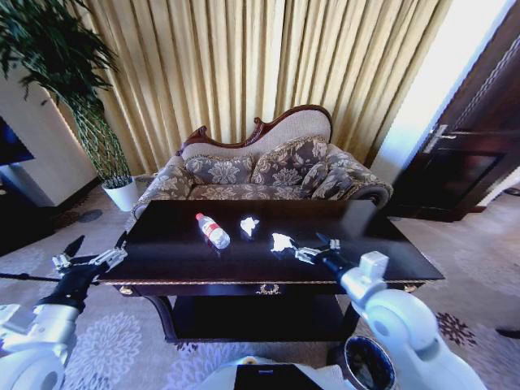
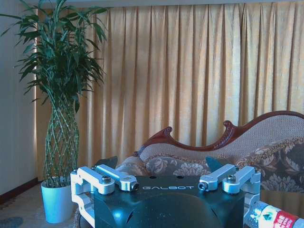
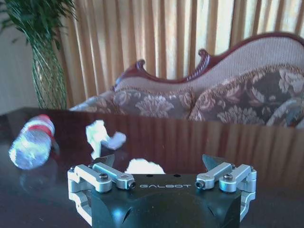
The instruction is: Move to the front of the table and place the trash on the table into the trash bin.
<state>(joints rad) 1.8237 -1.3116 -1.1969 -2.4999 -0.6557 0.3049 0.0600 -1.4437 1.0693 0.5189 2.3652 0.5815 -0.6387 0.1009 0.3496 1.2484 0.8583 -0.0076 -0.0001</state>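
On the dark glossy table (image 1: 382, 244) lie a clear bottle with a red cap (image 1: 213, 231) (image 3: 31, 142), one crumpled white paper wad (image 1: 249, 225) (image 3: 102, 137) and a second wad (image 1: 281, 242) (image 3: 142, 166). My right gripper (image 1: 312, 247) (image 3: 160, 162) hangs open just above the tabletop, and the second wad lies right in front of it between the spread fingers. My left gripper (image 1: 97, 245) (image 2: 160, 164) is open and holds nothing, off the table's left end; the bottle (image 2: 275, 218) shows beside it. The dark trash bin (image 1: 367, 363) stands on the floor at lower right, partly hidden by my right arm.
A carved-back patterned sofa (image 1: 268, 175) stands right behind the table, with curtains behind it. A tall plant in a white pot (image 1: 122, 193) (image 2: 57, 202) is at the back left. A dark door (image 1: 471, 154) is at the right. Patterned carpet surrounds the table.
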